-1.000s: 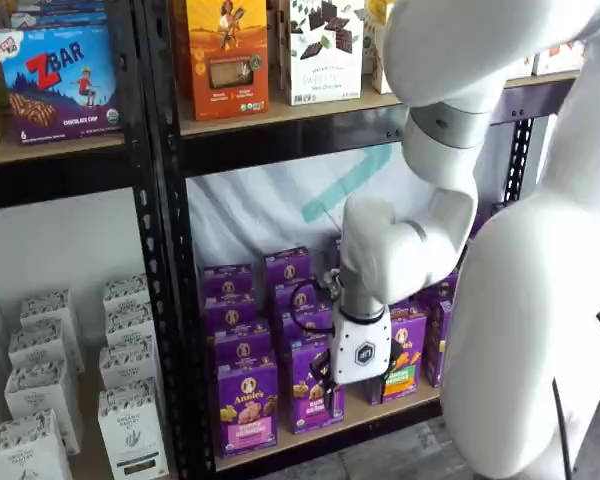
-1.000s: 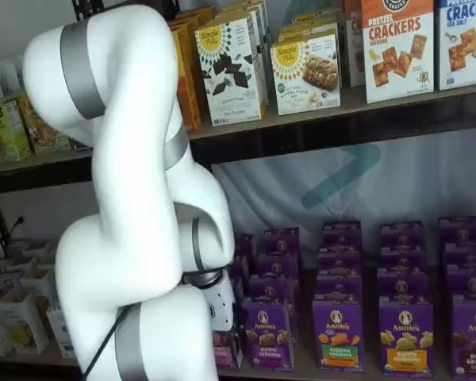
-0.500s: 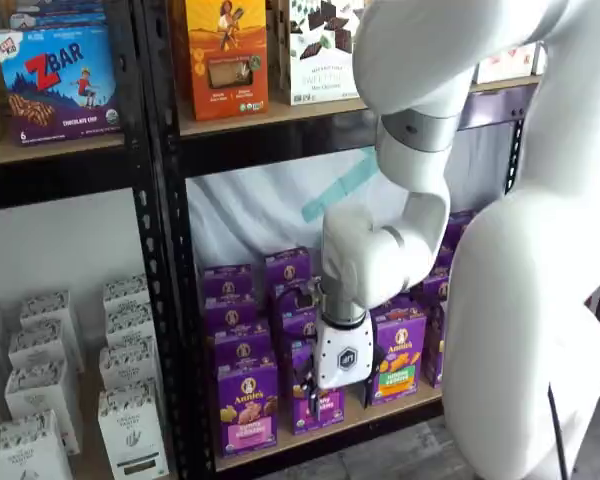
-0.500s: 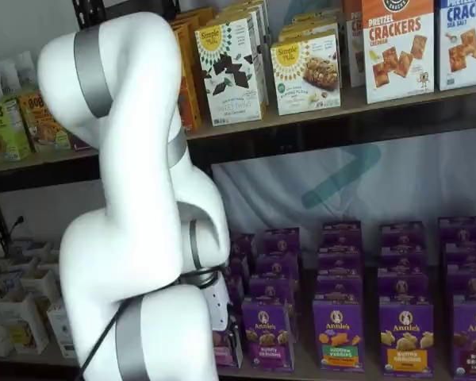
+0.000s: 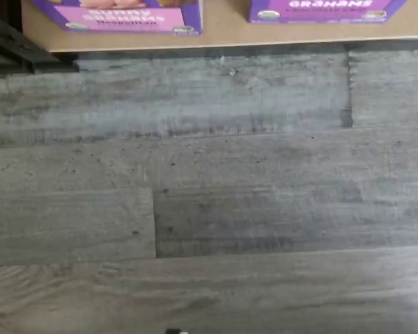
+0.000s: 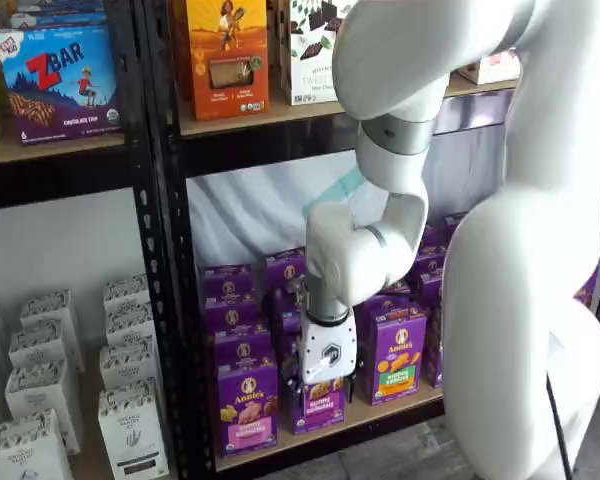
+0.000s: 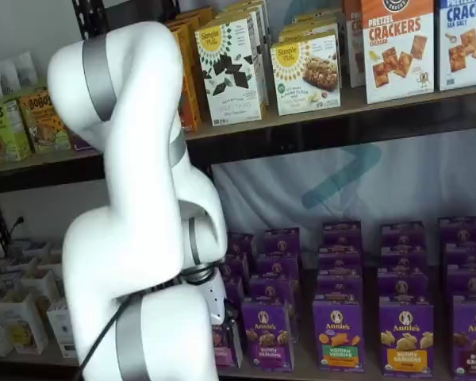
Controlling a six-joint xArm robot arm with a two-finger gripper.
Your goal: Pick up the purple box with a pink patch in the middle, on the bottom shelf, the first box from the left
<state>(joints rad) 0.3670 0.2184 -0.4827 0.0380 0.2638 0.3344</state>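
My white-bodied gripper (image 6: 327,392) hangs before the upright purple pink-banded carton (image 6: 247,406) on the light wooden bottom shelf (image 6: 370,415), finger spread unreadable

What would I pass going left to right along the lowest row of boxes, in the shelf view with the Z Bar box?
White patterned cartons → black rack post → the purple box with the pink label → the gripper, in front of a second purple carton → the green-label purple carton → the arm's white lower body.

The purple box (image 6: 247,405) stands at the front of the bottom shelf (image 6: 330,428). More cartons (image 6: 229,318) queue behind it. The gripper (image 6: 326,384) hangs just right of it.
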